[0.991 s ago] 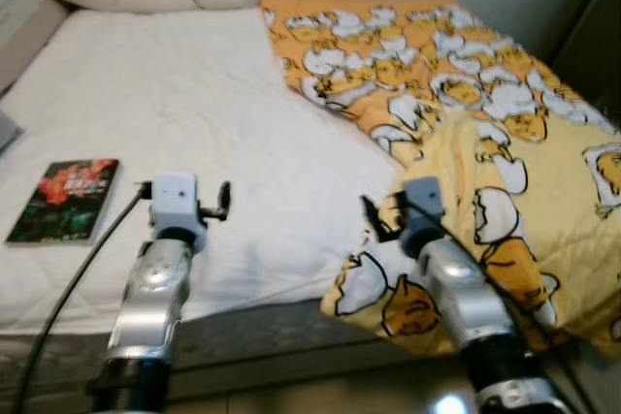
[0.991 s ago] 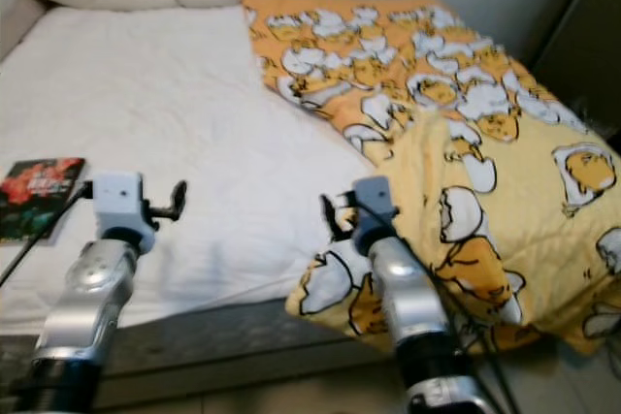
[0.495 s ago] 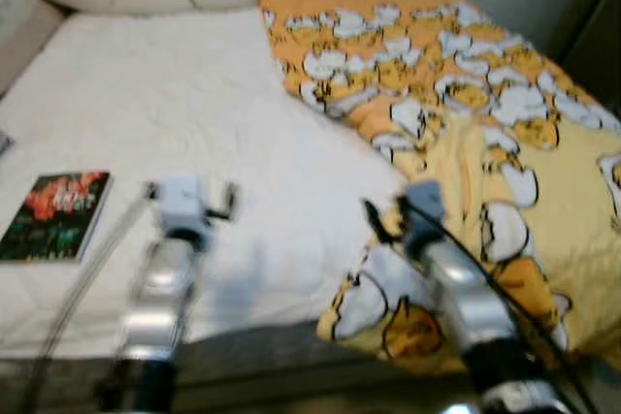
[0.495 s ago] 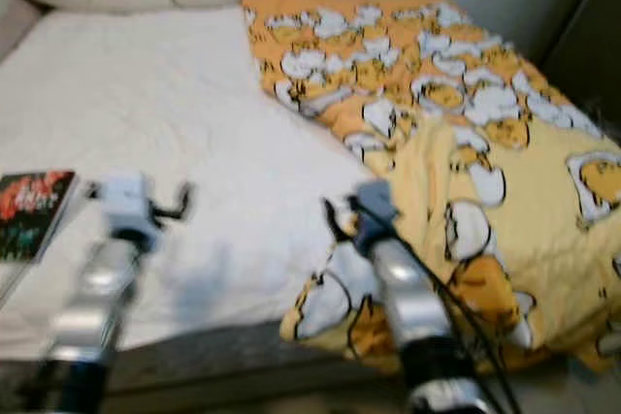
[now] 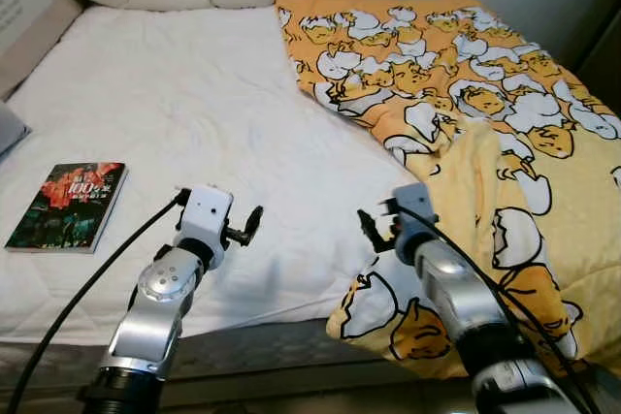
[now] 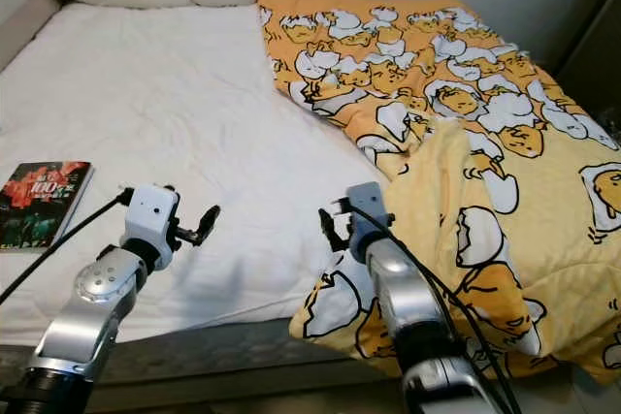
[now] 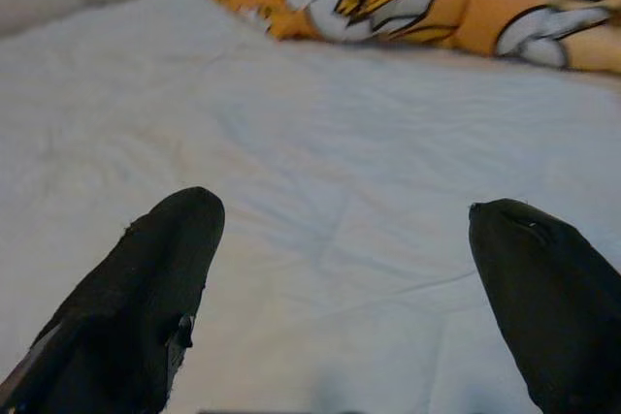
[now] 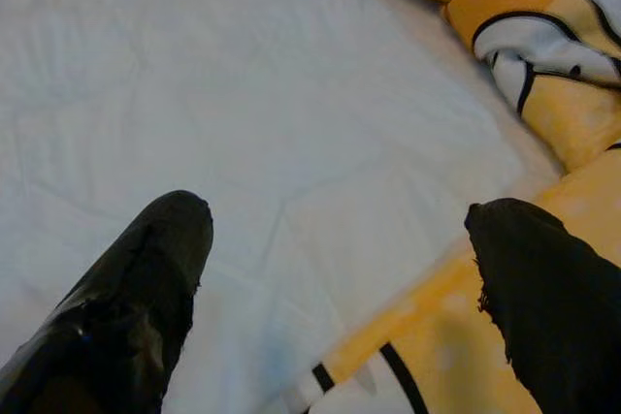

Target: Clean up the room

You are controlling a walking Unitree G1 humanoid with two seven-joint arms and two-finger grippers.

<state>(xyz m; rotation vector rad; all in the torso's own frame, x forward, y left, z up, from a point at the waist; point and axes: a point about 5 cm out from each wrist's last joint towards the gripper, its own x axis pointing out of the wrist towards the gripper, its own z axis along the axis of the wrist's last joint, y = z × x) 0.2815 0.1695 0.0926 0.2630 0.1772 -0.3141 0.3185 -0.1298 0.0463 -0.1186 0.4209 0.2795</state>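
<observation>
Robot is standing at the bed (image 5: pixel 194 94), both end effectors spread and empty.
The soft, light blanket (image 5: pixel 485 113) is lying rumpled on the bed's right half; right end effector (image 5: pixel 374 230) is hovering beside its folded edge, probably the best hold; left end effector (image 5: pixel 247 225) is hovering over the sheet.

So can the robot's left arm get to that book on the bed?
Probably yes. The book lies flat on the white sheet, off to the left gripper's own left, and nothing stands between them.
</observation>
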